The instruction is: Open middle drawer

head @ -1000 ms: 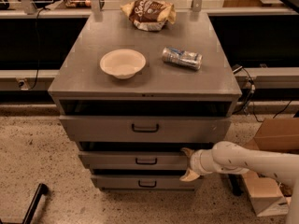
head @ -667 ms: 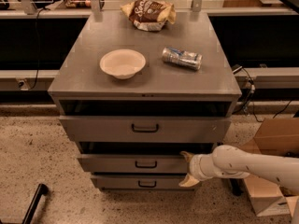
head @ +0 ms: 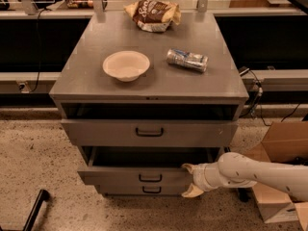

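The middle drawer (head: 120, 176) is a grey front with a small dark loop handle (head: 150, 178). It stands pulled out a little from the grey cabinet, with a dark gap above it. My gripper (head: 191, 181) comes in from the right on a white arm and sits at the right end of this drawer front. It is open, with one fingertip (head: 187, 167) at the front's top edge and the other below it. The wider top drawer (head: 149, 133) is also partly out. The bottom drawer (head: 151, 190) shows just under the middle one.
On the cabinet top (head: 86, 76) lie a white bowl (head: 126, 65), a can on its side (head: 187, 60) and a chip bag (head: 153, 14). A cardboard box (head: 281, 143) stands on the floor at the right. A black bar (head: 36, 210) is at the lower left.
The middle drawer has slid out further toward the camera, and my gripper has moved with it, down and slightly left in the view.
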Controlling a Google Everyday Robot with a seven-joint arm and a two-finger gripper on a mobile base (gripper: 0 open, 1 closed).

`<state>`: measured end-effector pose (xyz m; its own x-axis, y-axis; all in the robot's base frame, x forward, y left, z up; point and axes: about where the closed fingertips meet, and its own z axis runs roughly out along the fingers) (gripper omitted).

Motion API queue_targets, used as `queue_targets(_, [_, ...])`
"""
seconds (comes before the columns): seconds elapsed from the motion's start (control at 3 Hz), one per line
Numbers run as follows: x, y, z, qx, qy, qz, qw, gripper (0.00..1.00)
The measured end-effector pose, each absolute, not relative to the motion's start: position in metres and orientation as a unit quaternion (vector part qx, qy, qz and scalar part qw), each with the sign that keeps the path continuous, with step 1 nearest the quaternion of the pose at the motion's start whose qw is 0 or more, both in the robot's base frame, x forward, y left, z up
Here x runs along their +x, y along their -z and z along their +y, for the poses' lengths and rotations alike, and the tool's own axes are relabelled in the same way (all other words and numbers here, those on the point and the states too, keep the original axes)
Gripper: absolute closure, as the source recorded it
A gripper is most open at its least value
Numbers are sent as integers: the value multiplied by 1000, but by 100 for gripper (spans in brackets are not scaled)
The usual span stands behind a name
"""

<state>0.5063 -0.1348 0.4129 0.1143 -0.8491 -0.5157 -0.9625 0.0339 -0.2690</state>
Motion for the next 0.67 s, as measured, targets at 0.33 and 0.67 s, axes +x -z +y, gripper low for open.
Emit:
queue_targets(0.33, [506, -416, -135, -688, -98, 658, 289, 37])
queue_targets(0.67, [480, -420, -131, -700, -117, 651, 270, 42])
